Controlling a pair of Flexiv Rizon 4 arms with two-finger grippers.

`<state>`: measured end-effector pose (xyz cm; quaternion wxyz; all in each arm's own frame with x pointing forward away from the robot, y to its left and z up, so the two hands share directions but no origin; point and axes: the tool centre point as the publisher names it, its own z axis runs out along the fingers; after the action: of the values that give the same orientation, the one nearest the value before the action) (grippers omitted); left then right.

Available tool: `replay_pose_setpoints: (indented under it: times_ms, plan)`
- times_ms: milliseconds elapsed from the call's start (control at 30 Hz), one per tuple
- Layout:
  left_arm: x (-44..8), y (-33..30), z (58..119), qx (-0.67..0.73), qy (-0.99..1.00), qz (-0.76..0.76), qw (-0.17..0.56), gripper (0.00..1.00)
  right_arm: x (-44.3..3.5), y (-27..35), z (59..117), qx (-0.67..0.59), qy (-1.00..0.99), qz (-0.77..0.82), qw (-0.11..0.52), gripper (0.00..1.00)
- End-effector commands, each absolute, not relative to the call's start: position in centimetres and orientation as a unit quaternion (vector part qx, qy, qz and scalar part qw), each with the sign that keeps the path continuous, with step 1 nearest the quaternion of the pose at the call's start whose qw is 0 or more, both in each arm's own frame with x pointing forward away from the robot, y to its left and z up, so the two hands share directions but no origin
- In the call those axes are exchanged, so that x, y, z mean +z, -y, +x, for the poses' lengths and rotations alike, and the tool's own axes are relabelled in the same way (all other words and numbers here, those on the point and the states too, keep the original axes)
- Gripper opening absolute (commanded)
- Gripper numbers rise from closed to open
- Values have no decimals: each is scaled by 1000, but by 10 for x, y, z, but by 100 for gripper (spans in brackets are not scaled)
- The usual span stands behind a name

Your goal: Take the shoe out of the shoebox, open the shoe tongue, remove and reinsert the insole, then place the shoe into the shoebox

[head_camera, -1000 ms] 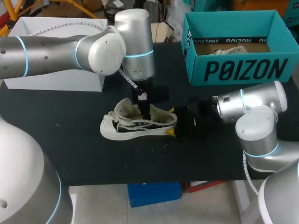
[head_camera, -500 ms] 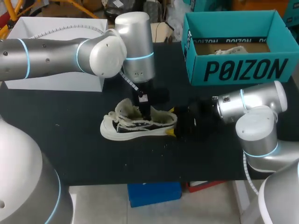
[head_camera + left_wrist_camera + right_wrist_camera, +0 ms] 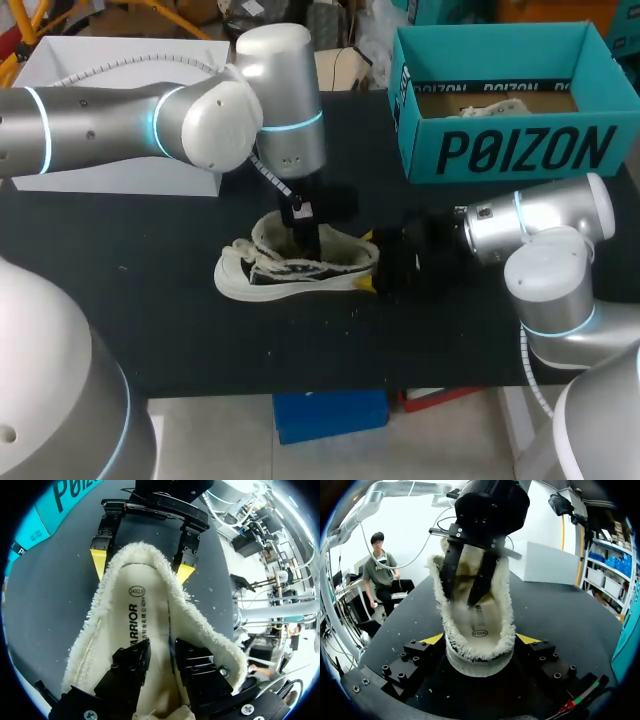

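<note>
A cream low-top shoe (image 3: 290,268) with a fuzzy collar lies on its sole on the black table, toe to the left. My left gripper (image 3: 305,236) comes down at a slant into the shoe's mouth. In the left wrist view its black fingers (image 3: 132,665) stand apart over the printed insole (image 3: 142,615), so it is open. My right gripper (image 3: 368,262) is at the heel, and its yellow tips (image 3: 432,639) press the heel (image 3: 477,655) from both sides. The left fingers (image 3: 451,575) show spread inside the collar. The teal shoebox (image 3: 500,150) stands open at the back right.
A white box (image 3: 120,170) sits at the back left behind my left arm. The other shoe lies inside the shoebox. Small white crumbs dot the table in front of the shoe. Bare black table runs along the front edge.
The left gripper's fingers have parted inside the shoe, and the left wrist has shifted slightly to the left. The right arm and the shoe have stayed put.
</note>
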<state>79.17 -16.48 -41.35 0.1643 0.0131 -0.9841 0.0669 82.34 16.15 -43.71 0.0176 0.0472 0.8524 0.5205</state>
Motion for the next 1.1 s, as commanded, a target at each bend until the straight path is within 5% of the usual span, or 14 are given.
replay_pose_setpoints:
  times_ms: [33, 667, 800, 1100]
  plan:
    - [-414, 164, 783, 55, 990, 18, 132, 31, -439, -161, 825, 520, -853, 48, 18, 0]
    - [-441, 153, 789, -49, 992, 39, -105, 31, -439, -161, 825, 520, -853, 48, 18, 0]
    - [-441, 146, 798, -43, 983, 56, -170, 23, -439, -161, 825, 520, -853, 48, 18, 0]
    - [-432, 133, 820, -1, 961, 50, -273, 27, -439, -161, 825, 520, -853, 48, 18, 0]
